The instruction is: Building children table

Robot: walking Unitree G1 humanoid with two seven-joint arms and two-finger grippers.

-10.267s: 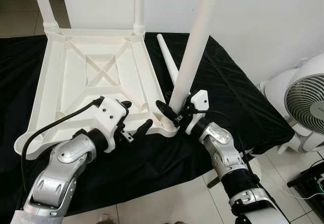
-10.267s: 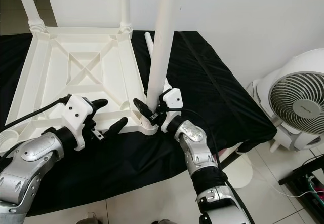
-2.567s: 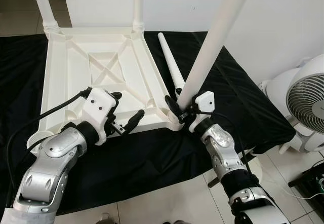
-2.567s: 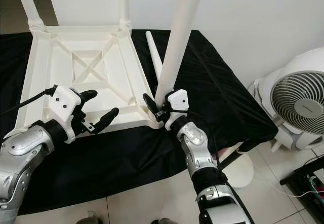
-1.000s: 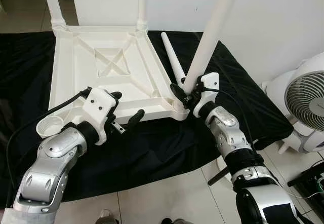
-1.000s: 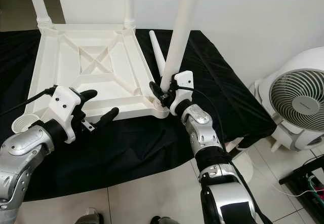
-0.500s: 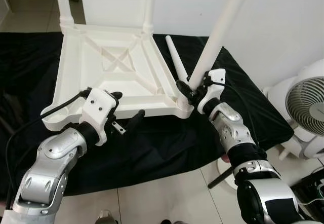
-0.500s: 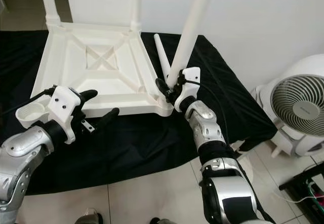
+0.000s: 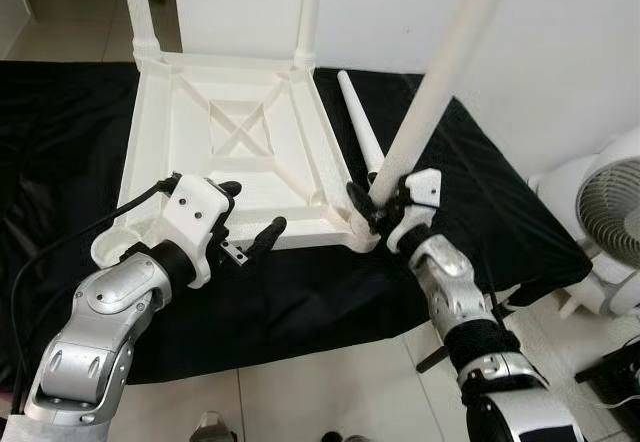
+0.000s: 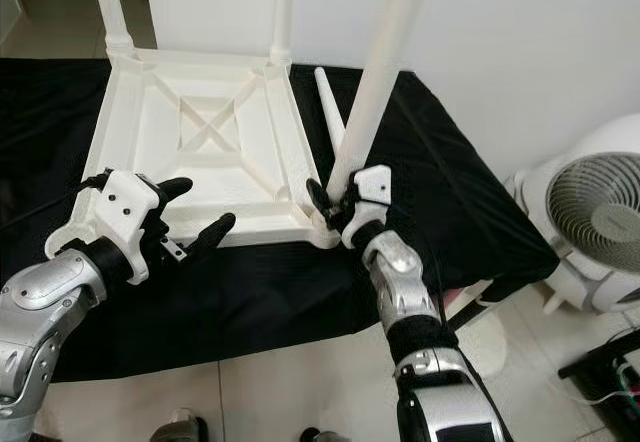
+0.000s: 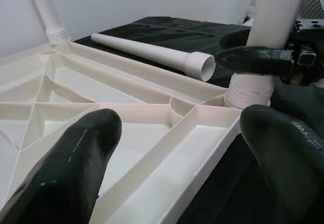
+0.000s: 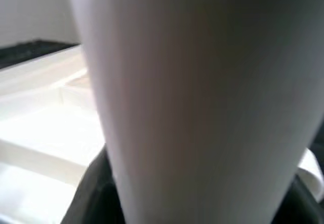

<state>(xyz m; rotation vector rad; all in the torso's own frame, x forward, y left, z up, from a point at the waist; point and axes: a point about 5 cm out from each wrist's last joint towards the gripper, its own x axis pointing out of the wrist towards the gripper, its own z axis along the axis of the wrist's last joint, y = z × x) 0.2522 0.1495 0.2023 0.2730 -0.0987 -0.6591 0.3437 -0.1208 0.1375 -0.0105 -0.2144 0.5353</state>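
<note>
Tabletop [image 9: 230, 142] turned since earlier; right gripper [image 9: 385, 200] clamps leg [image 9: 440, 72]; left gripper [image 9: 252, 224] spread.

No readable text, labels, brands or numbers anywhere.

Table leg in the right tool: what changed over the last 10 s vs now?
The table leg went from near upright in the corner socket to leaning toward the robot's right; it sits there tilted now. The right tool has kept its hold at the leg's base. The left tool stayed open by the tabletop's near edge. The spare leg still lies on the black cloth. Camera moved a bit.
</note>
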